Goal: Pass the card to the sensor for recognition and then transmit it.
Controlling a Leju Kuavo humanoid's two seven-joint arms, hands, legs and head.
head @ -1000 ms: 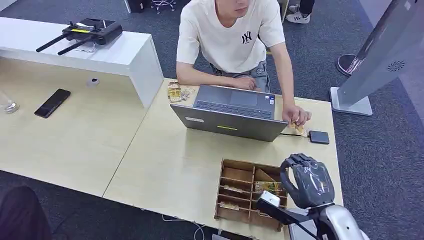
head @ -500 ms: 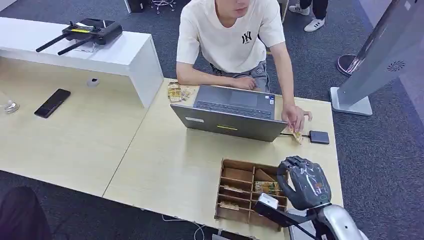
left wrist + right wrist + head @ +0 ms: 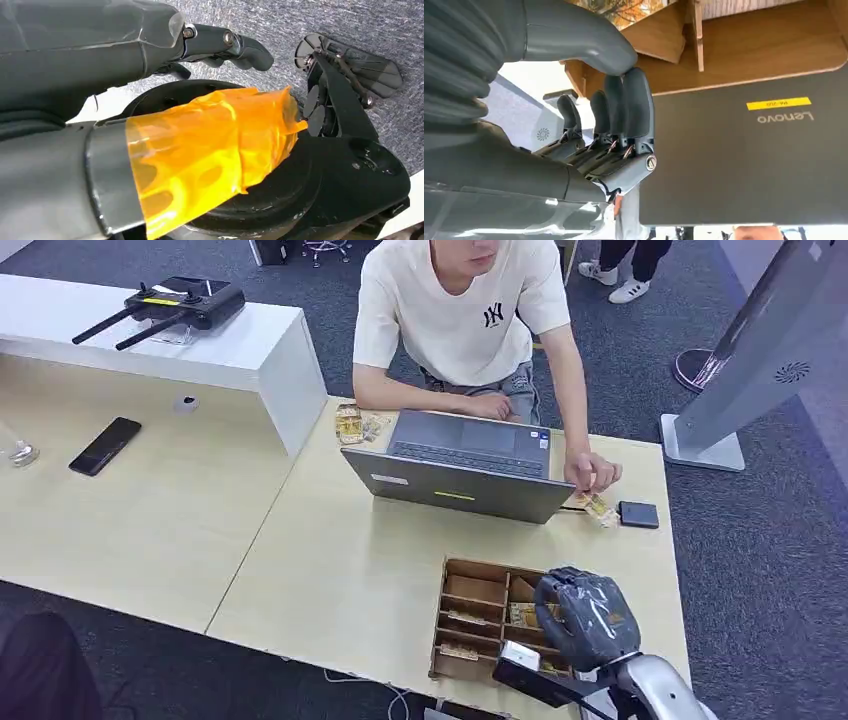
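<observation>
On the pale table (image 3: 330,570), lower right of the frame, the right hand (image 3: 583,618) reaches into the wooden organiser (image 3: 470,615); its fingers (image 3: 634,107) close together, apparently empty. Next: pinch one card (image 3: 522,614).

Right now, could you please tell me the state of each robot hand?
Left robot hand: hanging over the floor, holding nothing; fingers partly curled, open or closed cannot be told.
Right robot hand: over the wooden organizer, fingers curled; any grip cannot be told.

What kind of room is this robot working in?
Probably an office or lab reception corner: a pale desk on grey carpet, a person seated at a laptop, and a wooden card box under the right hand.
</observation>
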